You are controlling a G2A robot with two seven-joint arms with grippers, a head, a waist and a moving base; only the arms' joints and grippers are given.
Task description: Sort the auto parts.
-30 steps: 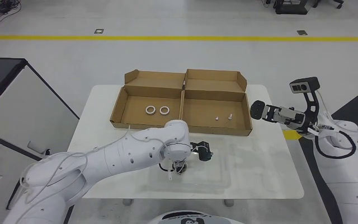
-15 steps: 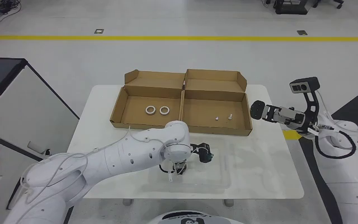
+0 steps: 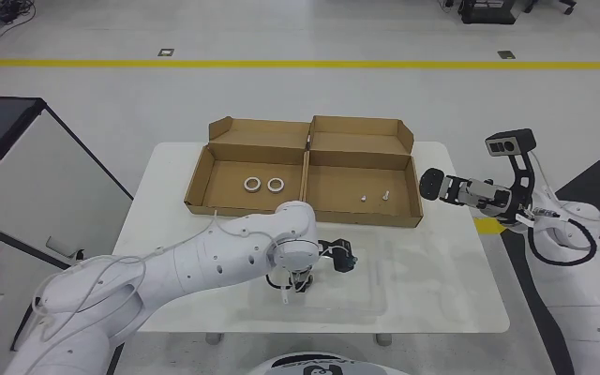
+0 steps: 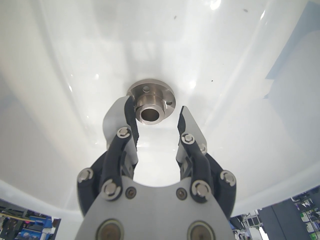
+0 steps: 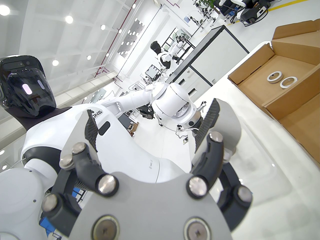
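A metal flanged bushing (image 4: 151, 103) stands on its flange on the floor of a clear shallow tray (image 4: 75, 51). My left gripper (image 4: 155, 106) is open and straddles the bushing's hub; one finger pad (image 4: 131, 118) touches the hub and the other pad stays apart. From above, that gripper (image 3: 298, 284) points down into the tray (image 3: 375, 302) near the table's front edge. My right gripper (image 3: 431, 184) hangs open and holds nothing, at the table's right edge; its own view shows it (image 5: 151, 108) facing across the table.
Two open cardboard boxes sit side by side at the table's back. The left box (image 3: 199, 178) holds two white rings (image 3: 252, 184) (image 3: 276, 184). The right box (image 3: 412, 183) holds two small bolts (image 3: 364, 198) (image 3: 384, 195). A black-framed panel (image 3: 28, 141) stands left of the table.
The left wrist has shifted very slightly over the tray. The right arm and the parts in the boxes have kept still.
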